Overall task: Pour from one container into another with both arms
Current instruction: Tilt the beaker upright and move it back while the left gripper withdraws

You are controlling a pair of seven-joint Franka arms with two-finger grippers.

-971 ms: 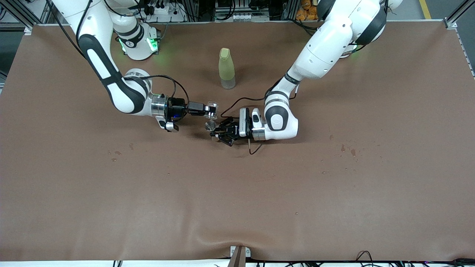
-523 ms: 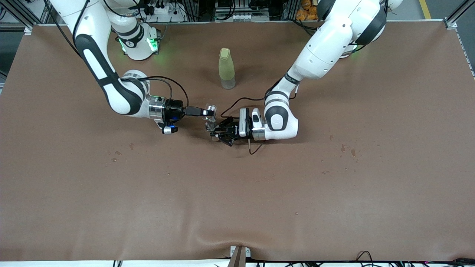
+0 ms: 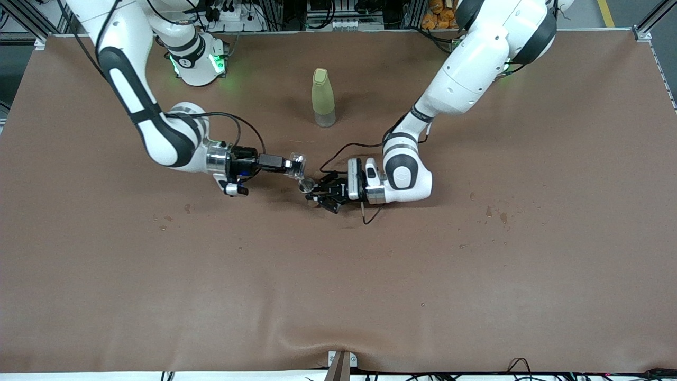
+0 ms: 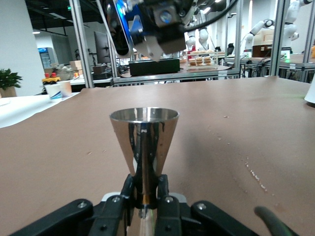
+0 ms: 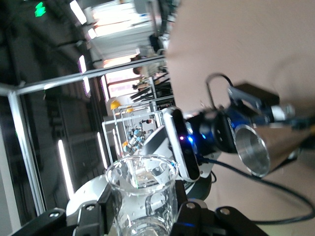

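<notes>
My right gripper [image 3: 292, 163] is shut on a clear glass cup [image 3: 298, 163], which lies tipped on its side in the air with its mouth just above the metal cup. In the right wrist view the glass [image 5: 143, 195] shows drops on its inner wall between the fingers [image 5: 88, 216]. A shiny cone-shaped metal cup [image 3: 306, 186] stands upright in my left gripper [image 3: 314, 190], low over the middle of the table. The left wrist view shows that metal cup [image 4: 144, 142] clamped at its narrow waist by the left gripper [image 4: 144, 197], with the right hand [image 4: 162, 19] above it.
A pale green bottle [image 3: 323, 98] stands upright on the brown table cloth [image 3: 338, 275], farther from the front camera than both grippers. A black cable [image 3: 344, 146] loops by the left wrist. Small wet spots [image 3: 494, 214] mark the cloth toward the left arm's end.
The right wrist has rolled and lifted the glass a little. The left gripper has shifted a little toward the left arm's end with the metal cup.
</notes>
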